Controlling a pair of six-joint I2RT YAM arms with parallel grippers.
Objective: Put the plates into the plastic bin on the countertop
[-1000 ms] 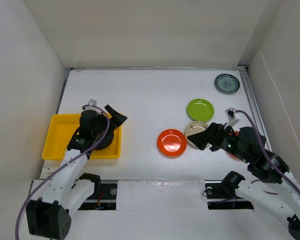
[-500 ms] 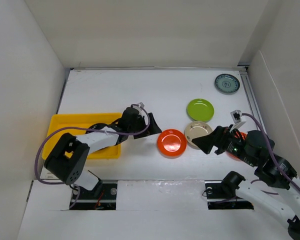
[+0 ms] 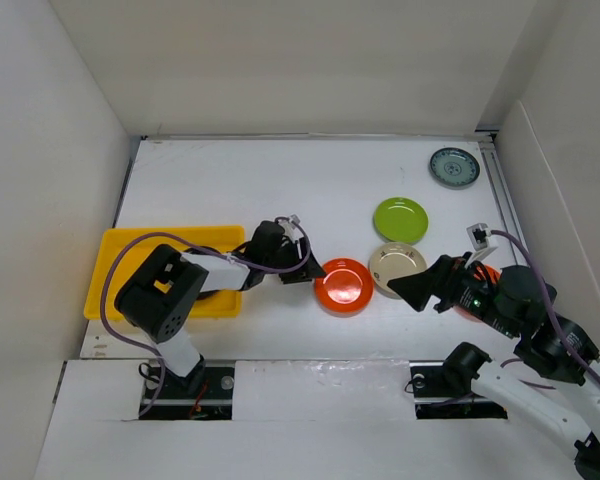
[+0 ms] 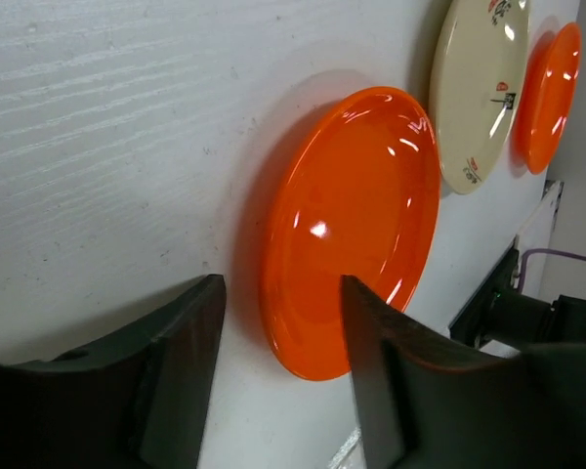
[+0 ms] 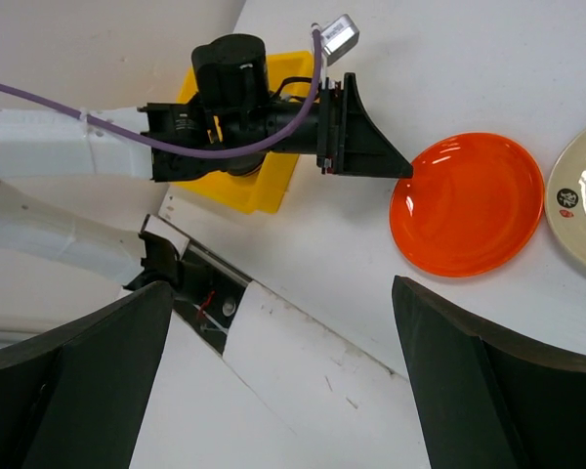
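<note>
The left fingers [image 4: 181, 362] are spread. The near rim of an orange plate [image 4: 356, 215] sits in the gap just ahead of them; contact cannot be determined. The plate lies flat on the bench [image 3: 280, 180], hollow side up. Beyond it lie a beige plate [image 4: 479, 88] and a second orange plate [image 4: 552, 78]; the left wrist view shows this second plate clearly.

The right fingers [image 5: 78, 381] are spread wide and hold nothing, raised beside the beige plate.

Only the top view shows the lime green plate [image 3: 400, 219] and grey-teal plate [image 3: 453, 167], farther out.

The yellow plastic bin [image 3: 115, 270] lies behind the left fingers, its long axis across the bench.
</note>
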